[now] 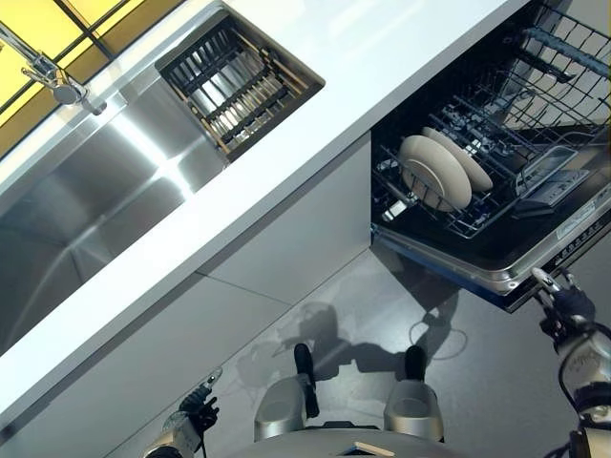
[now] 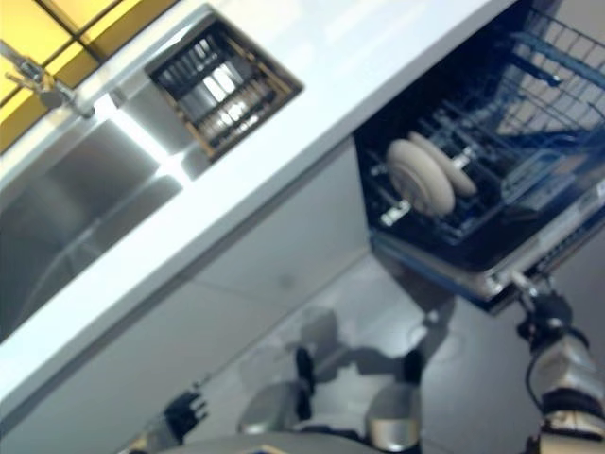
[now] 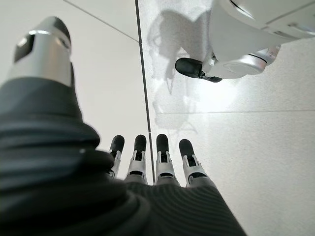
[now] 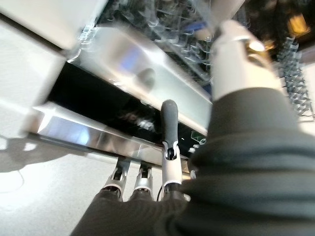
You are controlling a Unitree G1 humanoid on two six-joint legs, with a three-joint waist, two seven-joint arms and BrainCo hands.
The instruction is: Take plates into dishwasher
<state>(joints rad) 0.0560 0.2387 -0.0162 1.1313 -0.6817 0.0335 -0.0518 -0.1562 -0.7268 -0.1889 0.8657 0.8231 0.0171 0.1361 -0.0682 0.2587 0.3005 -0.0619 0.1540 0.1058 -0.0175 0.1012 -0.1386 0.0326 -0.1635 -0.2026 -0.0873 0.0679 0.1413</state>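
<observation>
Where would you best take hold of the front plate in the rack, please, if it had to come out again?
By the top rim of the front plate, coming from above. It stands on edge between the tines of the rack, with another plate close behind it, so only its upper edge is free to pinch. The right hand at the dishwasher door is probably nearer than the left hand.

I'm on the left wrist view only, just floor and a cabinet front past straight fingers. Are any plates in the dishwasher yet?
Observer: Yes, two plates stand on edge in the pulled-out rack.
Operator: Where's the right hand?
Observer: The right hand is at the front edge of the open dishwasher door.
Operator: Is it carrying a plate?
Observer: No, the right wrist view shows no plate in it.
</observation>
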